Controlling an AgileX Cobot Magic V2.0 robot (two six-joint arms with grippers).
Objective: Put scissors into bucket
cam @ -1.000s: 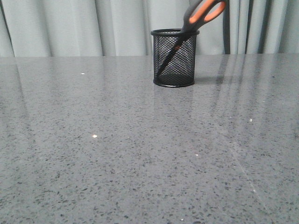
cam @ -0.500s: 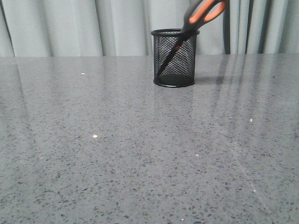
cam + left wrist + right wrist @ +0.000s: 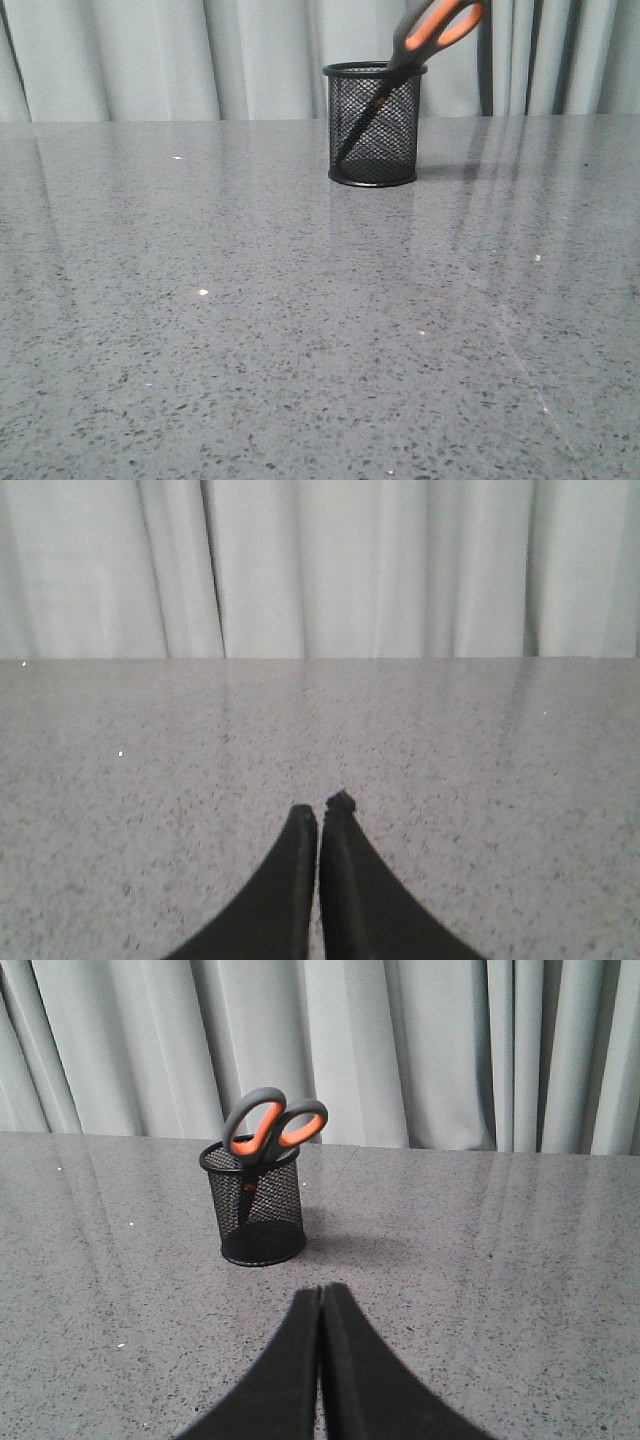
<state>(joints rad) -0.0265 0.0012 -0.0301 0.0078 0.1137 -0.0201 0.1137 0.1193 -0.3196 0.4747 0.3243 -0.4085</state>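
On our left side, the left gripper [image 3: 320, 815] hangs over bare grey speckled table [image 3: 150, 780], its two dark fingers pressed together at the tips with nothing between them, and pale curtains [image 3: 350, 570] close off the far edge. Moving across to the middle of the front view, we see the bucket [image 3: 374, 125] standing upright toward the back of the table, a little right of centre. The scissors [image 3: 435, 28] are inside it, blades down against the mesh and leaning, so the orange-lined handles stick out above the rim toward our right. On our right side, the right gripper [image 3: 321, 1295] also has its fingers closed tip to tip and holds nothing; it sits well apart from the bucket, which shows beyond it with the scissors' loops rising over the rim.
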